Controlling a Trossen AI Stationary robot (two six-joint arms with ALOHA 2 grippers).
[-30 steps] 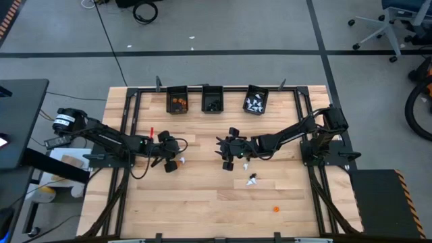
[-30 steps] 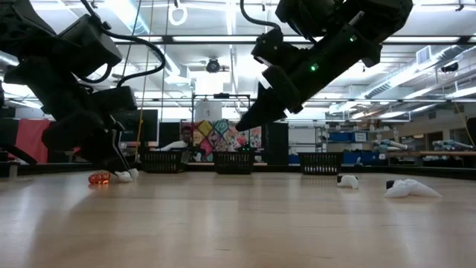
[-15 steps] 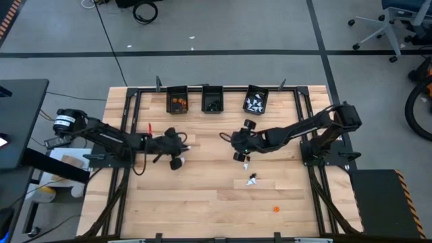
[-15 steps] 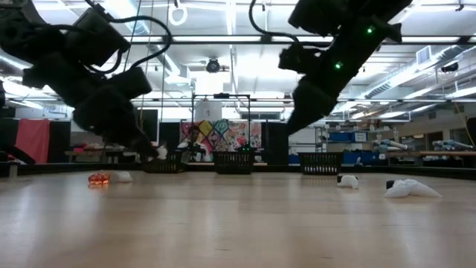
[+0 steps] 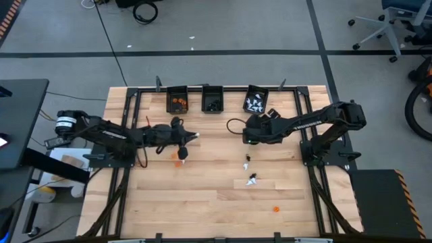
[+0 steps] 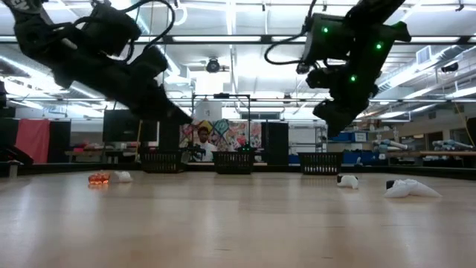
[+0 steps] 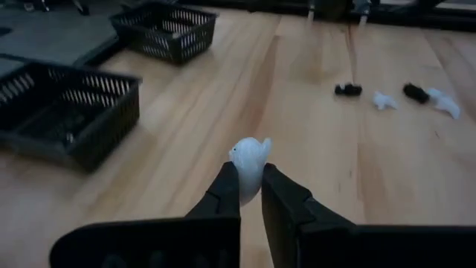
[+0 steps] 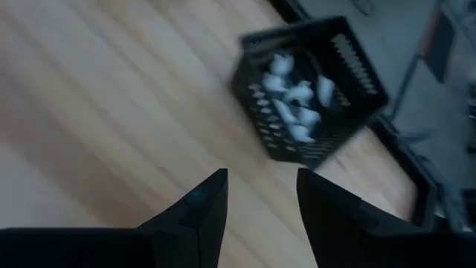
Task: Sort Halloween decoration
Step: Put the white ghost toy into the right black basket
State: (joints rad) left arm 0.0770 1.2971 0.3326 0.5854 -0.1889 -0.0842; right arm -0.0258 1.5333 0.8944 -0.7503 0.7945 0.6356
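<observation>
The Halloween decoration is small trinkets. One white ghost (image 7: 250, 154) sits in my shut left gripper (image 7: 250, 186), above the table's left half (image 5: 193, 137). An orange trinket (image 5: 181, 154) lies just nearer. A few white and black ones (image 5: 252, 179) and an orange one (image 5: 275, 208) lie on the near right. My right gripper (image 8: 260, 201) is open with nothing between its fingers. It hangs right of centre (image 5: 246, 137), pointing down toward the bin of white trinkets (image 8: 309, 89). My left gripper pinches the white ghost's lower part (image 7: 248, 179) between its two fingertips. Its upper part sticks out beyond the tips. The fingers slant slightly downward, coming from the table's left. The ghost is lifted clear of the table.
Three black bins stand along the far edge: one with orange pieces (image 5: 177, 100), one with black pieces (image 5: 212, 100), one with white pieces (image 5: 256, 100). A black frame (image 5: 128, 121) borders the table. The low view shows trinkets (image 6: 405, 188) lying on the wood.
My left gripper has risen from the table with the white ghost, gone toward the right and far edges, and tipped from pointing down to nearly level. My right gripper has drawn back toward the right and far edges, toward the white bin, turning as it went.
</observation>
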